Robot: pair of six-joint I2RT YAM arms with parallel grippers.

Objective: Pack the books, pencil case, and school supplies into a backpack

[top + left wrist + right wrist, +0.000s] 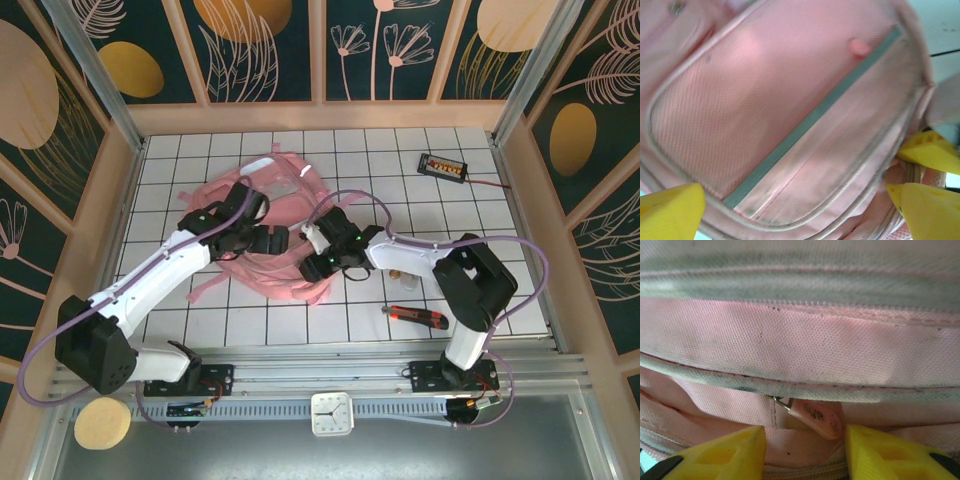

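White gridded table (400, 150), dark floral panels all round. Pink backpack (283, 182) lies centre-left in top view, both arms on it. Left gripper (797, 180): we see jaws spread wide over pink pocket with grey trim. Right gripper (805, 440): jaws half apart against backpack edge, pink zipper pull (816, 417) between yellow fingers (720, 452), and we can't tell if anything's pinched. Black box with orange buttons (443, 166) upper right.

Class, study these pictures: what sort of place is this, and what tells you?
Probably a robotics lab work cell: a left arm and a right arm bolted to a metal rail, and a white gridded table walled by framed panels, with a pink backpack on it.
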